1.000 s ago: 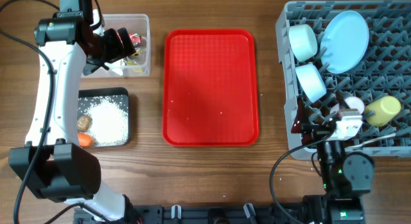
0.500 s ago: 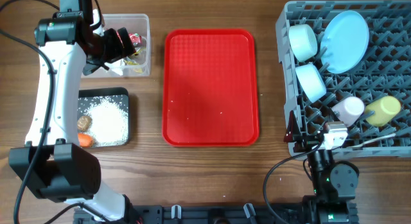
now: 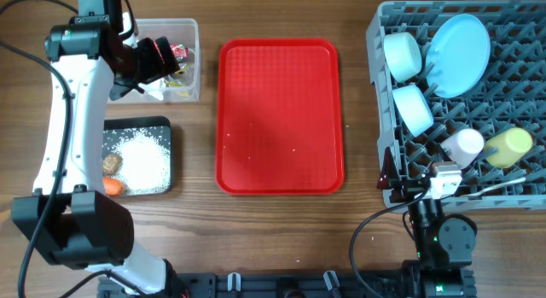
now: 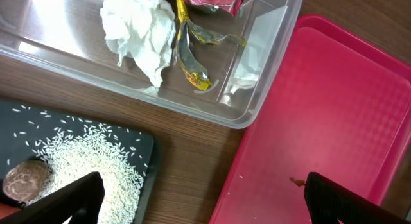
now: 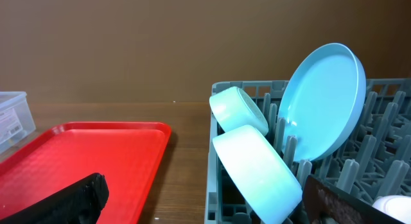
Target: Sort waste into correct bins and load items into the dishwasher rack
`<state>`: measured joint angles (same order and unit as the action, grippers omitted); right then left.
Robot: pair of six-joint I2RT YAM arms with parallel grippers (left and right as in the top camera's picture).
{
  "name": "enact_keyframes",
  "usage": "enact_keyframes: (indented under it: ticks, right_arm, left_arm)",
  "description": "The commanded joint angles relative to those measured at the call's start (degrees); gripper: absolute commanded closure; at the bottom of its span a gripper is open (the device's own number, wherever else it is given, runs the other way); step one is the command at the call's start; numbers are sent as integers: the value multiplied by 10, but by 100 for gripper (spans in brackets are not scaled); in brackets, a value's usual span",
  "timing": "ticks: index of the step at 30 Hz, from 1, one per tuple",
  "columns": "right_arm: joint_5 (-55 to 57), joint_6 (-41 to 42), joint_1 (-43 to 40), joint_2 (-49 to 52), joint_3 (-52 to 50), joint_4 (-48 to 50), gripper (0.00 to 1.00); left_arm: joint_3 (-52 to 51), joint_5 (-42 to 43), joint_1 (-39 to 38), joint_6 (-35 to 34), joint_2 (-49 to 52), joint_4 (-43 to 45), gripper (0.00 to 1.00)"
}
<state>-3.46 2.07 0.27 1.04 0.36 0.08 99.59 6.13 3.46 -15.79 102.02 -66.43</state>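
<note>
**Closing stage, as judged.** Tissue [image 4: 138,25] and wrappers [image 4: 192,63] lay in the clear tub [image 3: 189,29], and rice [image 3: 145,161] and carrot [image 3: 113,187] in the black tray [image 3: 136,123]. Plate [image 3: 458,43], bowls [image 3: 401,55], pink cup [image 3: 463,144] and yellow cup [image 3: 508,146] stood in the rack [image 3: 512,42]. Left tool [image 4: 205,201] and right tool [image 5: 205,205] gaped wide, empty. The red tray [image 3: 280,119] obstructed nothing. The next move probably called for the left tool to go to the black tray.

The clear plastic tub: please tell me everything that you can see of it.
The clear plastic tub is rectangular, with see-through walls, rounded corners and a rim. No lid is on it. It stands upright on the wooden table, beyond the black tray and left of the red tray, touching neither. Inside lie a crumpled white tissue and red and yellow snack wrappers.
</note>
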Motion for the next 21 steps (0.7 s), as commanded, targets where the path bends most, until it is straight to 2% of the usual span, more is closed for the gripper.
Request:
enact_keyframes:
  ticks: [1, 4, 9, 14, 19, 21]
  right_arm:
    - [-11, -5, -2, -6, -1, 3, 0]
    - [-10, -5, -2, -6, -1, 3, 0]
    - [-11, -5, -2, -6, -1, 3, 0]
    - [-11, -5, -2, -6, -1, 3, 0]
    - [-11, -5, -2, -6, -1, 3, 0]
    - [-11, -5, -2, -6, -1, 3, 0]
  left_arm:
    - [-3, -49, -23, 5, -69, 9, 0]
    - [-17, -101, -63, 6, -163, 33, 0]
    - [-194, -146, -109, 5, -362, 226, 0]
    - [-485, -120, -83, -1, -605, 386, 0]
    - [-732, -57, -38, -1, -804, 536, 0]
    - [-808, -52, -28, -13, -855, 602, 0]
